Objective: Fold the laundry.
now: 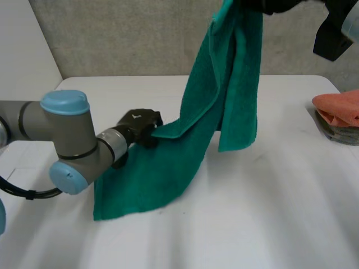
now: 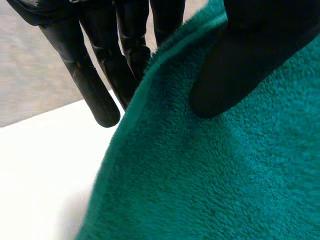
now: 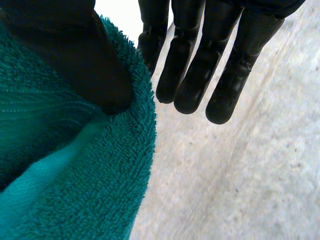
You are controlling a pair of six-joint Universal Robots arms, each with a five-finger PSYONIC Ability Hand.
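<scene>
Green towel [image 1: 168, 168], just one, pinched by left robot hand [image 1: 140, 126] low, right robot hand [image 3: 190, 55] high.

Green towel [image 1: 224, 84] is hanging slantwise across the middle, blocking passage there; orange cloth [image 1: 339, 106] is crowding the right edge; table [image 1: 269, 224] is lying open in front.

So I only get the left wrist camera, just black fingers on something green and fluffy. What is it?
Observer: A green towel. The right hand holds its top end high above the table.
Operator: Does it hang free?
Observer: No. Below the left hand, its bottom end rests on the table.
Operator: Anything else to fold?
Observer: An orange cloth lies at the table's right side.
</scene>
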